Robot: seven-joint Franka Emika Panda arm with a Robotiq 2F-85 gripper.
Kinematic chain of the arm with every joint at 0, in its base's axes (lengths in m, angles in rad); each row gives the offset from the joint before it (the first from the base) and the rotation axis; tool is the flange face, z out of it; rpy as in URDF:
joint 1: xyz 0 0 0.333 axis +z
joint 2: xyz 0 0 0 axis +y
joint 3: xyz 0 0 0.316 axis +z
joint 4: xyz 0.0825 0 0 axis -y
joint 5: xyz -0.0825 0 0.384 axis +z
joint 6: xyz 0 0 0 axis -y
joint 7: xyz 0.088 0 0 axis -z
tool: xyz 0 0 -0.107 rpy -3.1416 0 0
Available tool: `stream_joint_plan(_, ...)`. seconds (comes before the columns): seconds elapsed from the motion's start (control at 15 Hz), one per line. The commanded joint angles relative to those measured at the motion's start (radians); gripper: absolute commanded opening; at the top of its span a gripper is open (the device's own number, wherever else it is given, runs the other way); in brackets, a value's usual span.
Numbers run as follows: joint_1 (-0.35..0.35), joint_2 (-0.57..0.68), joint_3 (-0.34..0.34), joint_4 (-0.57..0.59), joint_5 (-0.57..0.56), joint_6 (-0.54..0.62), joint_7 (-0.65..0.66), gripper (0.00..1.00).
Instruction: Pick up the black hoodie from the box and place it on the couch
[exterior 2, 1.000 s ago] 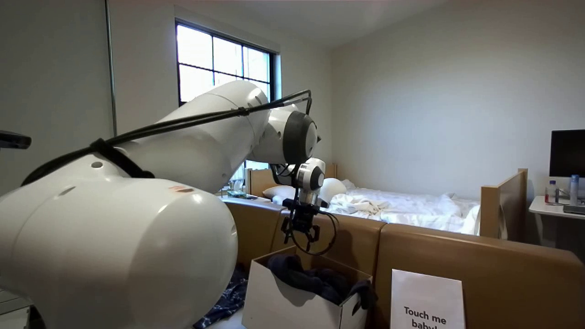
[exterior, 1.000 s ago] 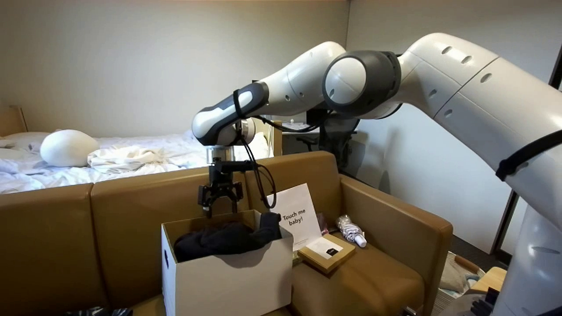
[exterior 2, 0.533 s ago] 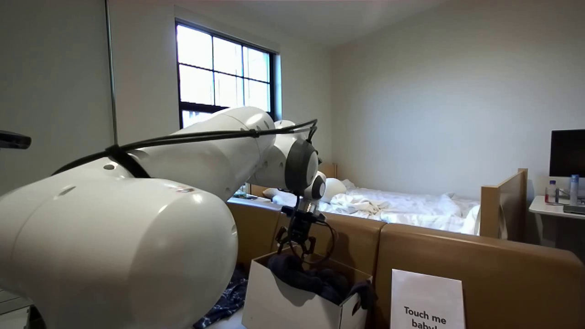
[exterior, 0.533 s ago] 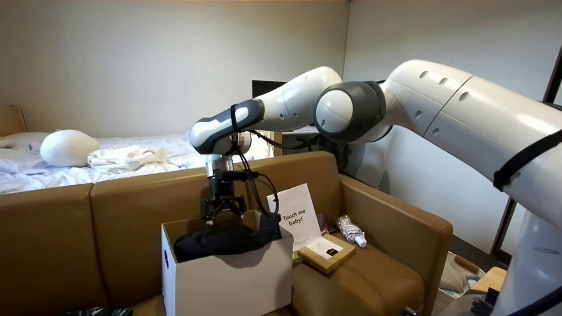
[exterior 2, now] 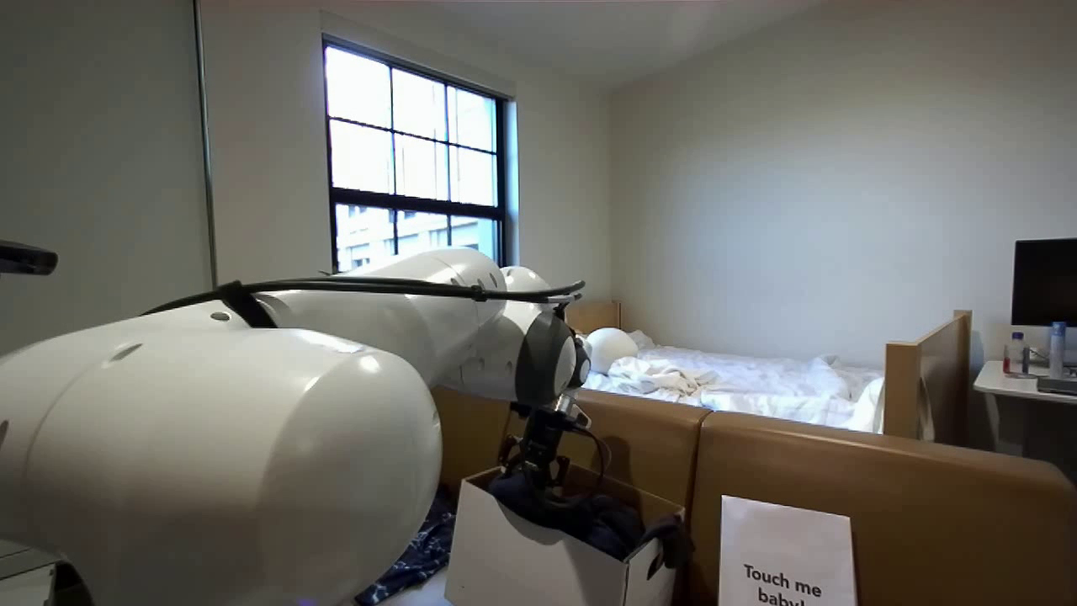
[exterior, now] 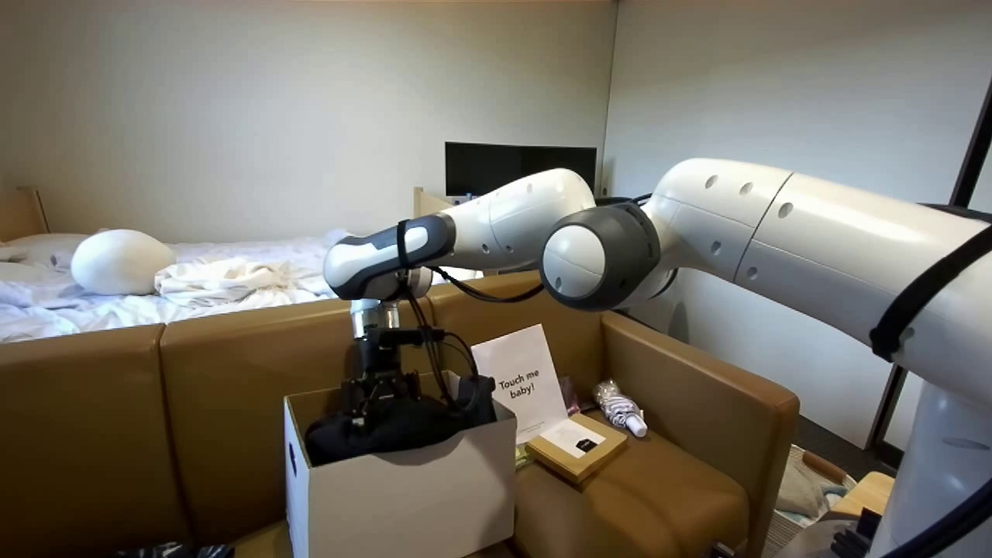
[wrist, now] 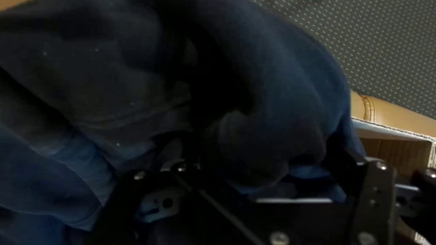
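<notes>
Straddling: here's the gripper (exterior: 387,411), at the top of the white box (exterior: 411,500), and a fat rounded fold of the black hoodie (exterior: 438,431) sits right between its jaws in the wrist view!
Jaws: spread wide, one on each side of that fold, tips down at the cloth; it's too dark in there to tell how firmly either one presses.
Grip: released right now, the fabric lying between the jaws rather than clenched by them.
Black hoodie: heaped inside the white box, bulging up to the long near edge, one end spilling over the short edge nearest the sign (exterior: 521,380).
White box: upright on the seat of the couch (exterior: 659,496), its far long edge toward the back cushions.
Exterior views: both catch the sign and the hoodie; in an exterior view a folded umbrella (exterior: 620,407) lies at the seat's back corner by the armrest (exterior: 701,376), with a flat tan box (exterior: 573,449) nearer the sign; in an exterior view there's a bright window (exterior 2: 421,126).
Wrist view: dotted flooring (wrist: 381,51) fills the upper right corner, beyond the couch's seamed edge and the box's raw corrugated rim, and that hoodie reads blue here!
</notes>
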Motion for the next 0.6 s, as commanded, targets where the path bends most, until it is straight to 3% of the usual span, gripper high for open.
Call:
stream_joint_plan(0.0, 0.009, 0.050, 0.012, 0.103, 0.018, -0.019, 0.019, 0.60)
stream_joint_plan(0.53, -0.032, 0.048, 0.046, 0.148, 0.070, -0.131, 0.017, 0.07)
